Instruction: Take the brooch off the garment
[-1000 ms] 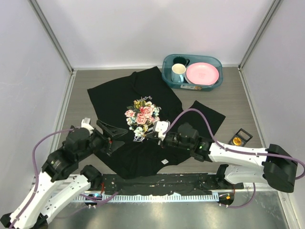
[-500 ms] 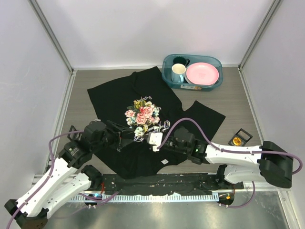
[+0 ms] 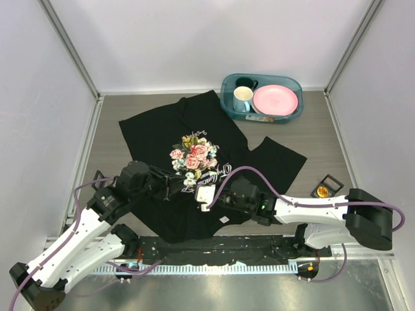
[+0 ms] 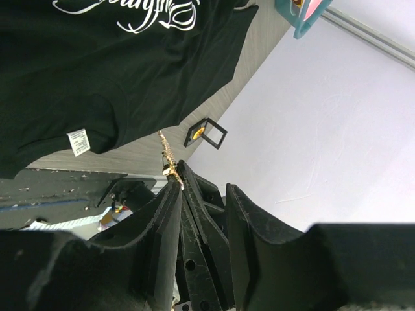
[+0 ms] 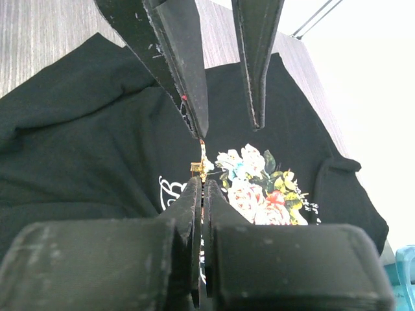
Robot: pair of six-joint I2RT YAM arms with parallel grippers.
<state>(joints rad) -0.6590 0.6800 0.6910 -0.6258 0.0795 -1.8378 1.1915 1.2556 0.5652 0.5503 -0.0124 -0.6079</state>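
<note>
The left jaws stand narrow but apart, one finger just touching the pin of the brooch. The brooch is small, stiff and light, and sits edge-on, pinched in the closed right jaws above the garment. It is clear of the cloth. I judge the pin bendable, so grip the rim. On the bench, a teal tub holds two mugs and a pink plate — a black frame holds an orange disc.

Teal basin holds pink plate and mug
</note>
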